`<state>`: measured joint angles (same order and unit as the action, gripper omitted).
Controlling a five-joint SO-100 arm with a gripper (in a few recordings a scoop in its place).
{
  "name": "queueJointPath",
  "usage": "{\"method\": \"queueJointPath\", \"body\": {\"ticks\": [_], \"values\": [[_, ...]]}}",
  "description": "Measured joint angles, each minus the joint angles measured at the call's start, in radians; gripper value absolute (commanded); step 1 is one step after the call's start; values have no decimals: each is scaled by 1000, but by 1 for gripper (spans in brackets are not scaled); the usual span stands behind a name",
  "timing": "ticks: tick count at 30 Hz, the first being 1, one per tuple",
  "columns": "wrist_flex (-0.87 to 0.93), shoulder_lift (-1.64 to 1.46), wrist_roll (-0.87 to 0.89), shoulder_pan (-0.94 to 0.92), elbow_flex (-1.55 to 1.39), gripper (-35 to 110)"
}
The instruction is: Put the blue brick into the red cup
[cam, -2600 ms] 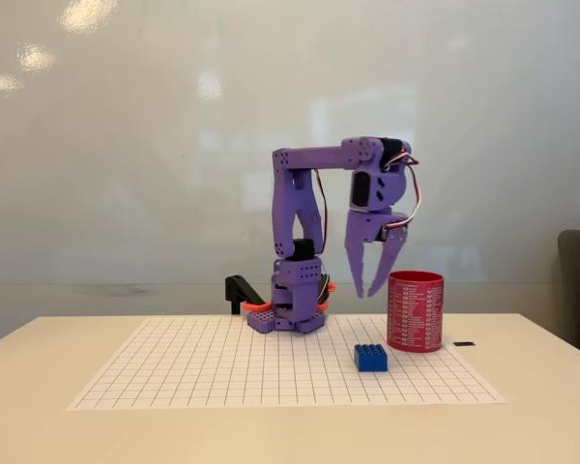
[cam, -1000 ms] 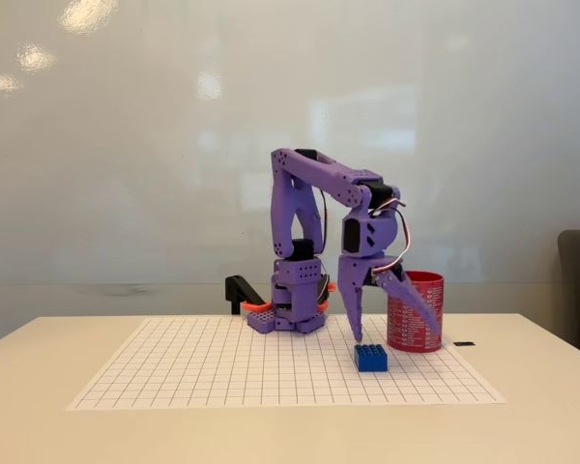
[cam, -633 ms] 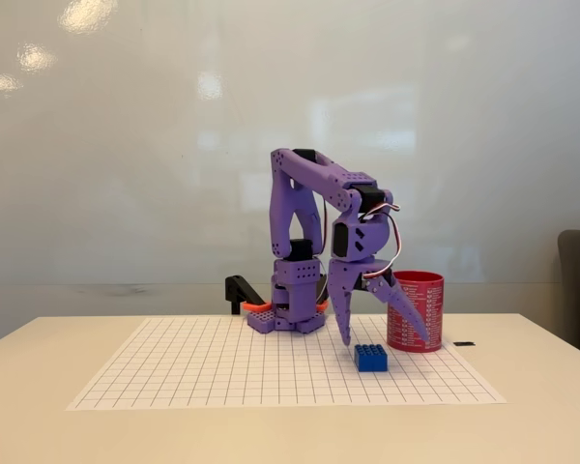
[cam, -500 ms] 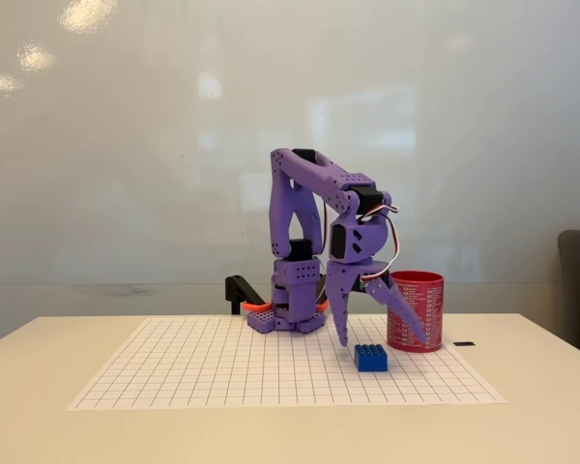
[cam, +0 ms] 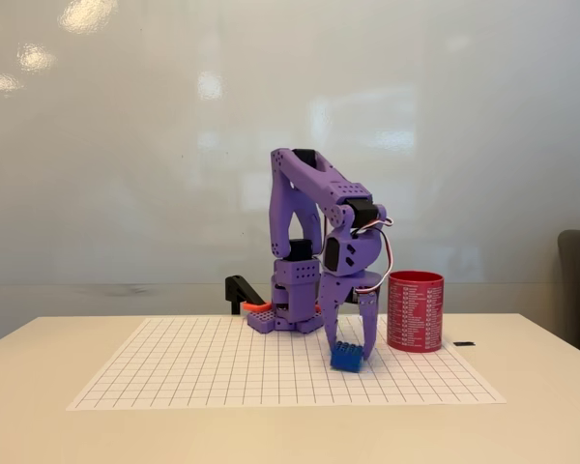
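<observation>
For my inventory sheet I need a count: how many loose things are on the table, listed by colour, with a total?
Blue: 1, the small blue plastic studded brick, between the end effector fingers.
Red: 1, the red cylindrical cup with white print.
Black: 1, a small flat black piece.
Total: 3

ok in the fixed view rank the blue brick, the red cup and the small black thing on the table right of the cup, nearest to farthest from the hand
1. The blue brick: between the fingers of the hand, tilted on the grid sheet.
2. The red cup: standing upright just right of the hand.
3. The small black thing: on the bare table right of the cup, farthest.
</observation>
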<state>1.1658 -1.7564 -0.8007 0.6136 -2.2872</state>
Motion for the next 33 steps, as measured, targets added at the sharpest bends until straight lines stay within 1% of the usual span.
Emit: {"method": "queueJointPath", "body": {"ticks": [12,16,19,22,29,33], "values": [[-44,-32,-5,-38,-32,0],[-72,-51,55,-92,-34,0],[-74,-120,103,-137,-9,0],[-38,-199,147,-164,49,0],[160,-431,184,-187,250,0],[304,-535,201,-129,397,0]]}}
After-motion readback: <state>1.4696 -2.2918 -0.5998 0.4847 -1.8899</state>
